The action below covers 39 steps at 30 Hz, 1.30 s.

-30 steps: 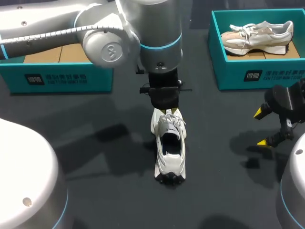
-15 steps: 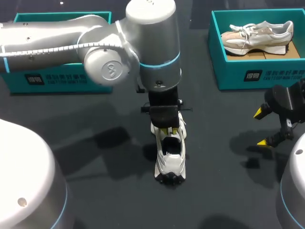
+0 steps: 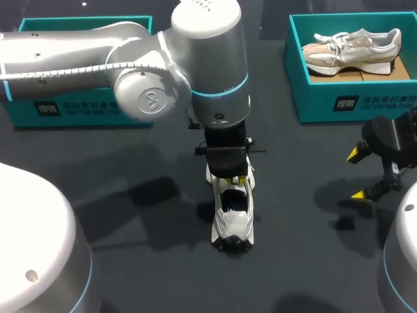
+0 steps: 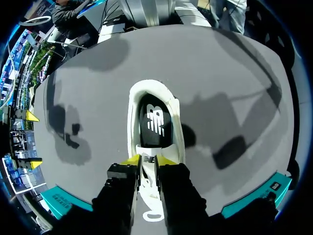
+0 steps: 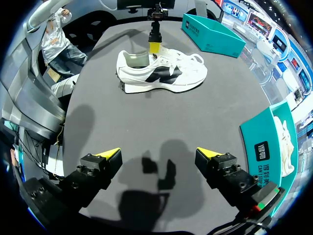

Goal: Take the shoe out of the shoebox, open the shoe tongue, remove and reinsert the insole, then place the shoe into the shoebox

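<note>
Over the last second the left arm has slid toward the near side of the bench. It has carried the left pincer from the laces at the toe end back to the mouth of the shoe. The shoe itself has not shifted. The right pincer hangs where it was, off to the right and released — its yellow-tipped fingers stand wide apart above bare bench.

The left pincer is clenched on the tongue: in its wrist view the blocky black fingers stand close together, with the padded white flap pinched between the yellow tips. Ahead of them the shoe's opening is an oval ringed by a smooth white collar. The insole lies inside it, flat and black, with a white mark.

The shoe stands upright on its sole mid-bench, outside both boxes, heel toward the near edge. It has a white upper, a dark side panel, white laces and dark tread at the heel.

The bench is matte dark grey. At its far side sit two straight-walled teal boxes. The left shoebox shows a brown card floor, and the right shoebox holds a second shoe — beige and white, lying on its side.
</note>
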Each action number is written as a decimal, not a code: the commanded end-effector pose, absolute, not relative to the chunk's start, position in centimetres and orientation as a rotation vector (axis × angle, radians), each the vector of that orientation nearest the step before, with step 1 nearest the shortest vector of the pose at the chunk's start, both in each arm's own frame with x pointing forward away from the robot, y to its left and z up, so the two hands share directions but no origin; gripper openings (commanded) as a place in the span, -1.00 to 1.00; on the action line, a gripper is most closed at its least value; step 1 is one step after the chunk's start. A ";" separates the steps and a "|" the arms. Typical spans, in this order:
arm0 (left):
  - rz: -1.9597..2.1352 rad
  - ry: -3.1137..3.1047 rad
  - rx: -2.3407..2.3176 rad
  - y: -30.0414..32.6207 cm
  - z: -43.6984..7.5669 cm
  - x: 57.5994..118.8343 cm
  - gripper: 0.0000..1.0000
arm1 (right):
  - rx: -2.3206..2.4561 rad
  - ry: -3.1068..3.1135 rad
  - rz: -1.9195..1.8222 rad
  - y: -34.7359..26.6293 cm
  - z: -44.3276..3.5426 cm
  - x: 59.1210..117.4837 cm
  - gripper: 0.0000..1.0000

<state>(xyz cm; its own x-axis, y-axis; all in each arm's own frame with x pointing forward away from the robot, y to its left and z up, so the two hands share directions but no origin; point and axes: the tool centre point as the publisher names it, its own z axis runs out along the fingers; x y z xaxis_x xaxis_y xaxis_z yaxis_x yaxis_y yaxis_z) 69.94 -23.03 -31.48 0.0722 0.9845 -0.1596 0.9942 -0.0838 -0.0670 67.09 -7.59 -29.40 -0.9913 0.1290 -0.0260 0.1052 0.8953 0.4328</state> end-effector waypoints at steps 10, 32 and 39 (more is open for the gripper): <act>-0.256 2.137 2.216 -22.5 -31.1 68.6 -0.44 | 0.187 3.003 0.677 -7.6 -29.4 66.9 1.00; -0.266 2.527 1.884 -20.6 -25.1 66.3 1.00 | 0.187 3.003 0.677 -7.6 -29.4 66.9 1.00; 0.003 2.945 1.197 -22.2 -25.1 62.4 1.00 | 0.187 3.003 0.677 -7.6 -29.4 66.9 1.00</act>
<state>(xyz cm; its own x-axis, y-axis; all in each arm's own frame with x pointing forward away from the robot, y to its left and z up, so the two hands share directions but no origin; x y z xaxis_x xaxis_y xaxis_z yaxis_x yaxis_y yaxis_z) 64.40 -20.72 -25.27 -0.4304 0.9014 -0.0466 0.8935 0.4181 -0.1639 67.09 -7.59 -29.40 -0.9913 0.1289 -0.0260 0.1051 0.8953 0.4328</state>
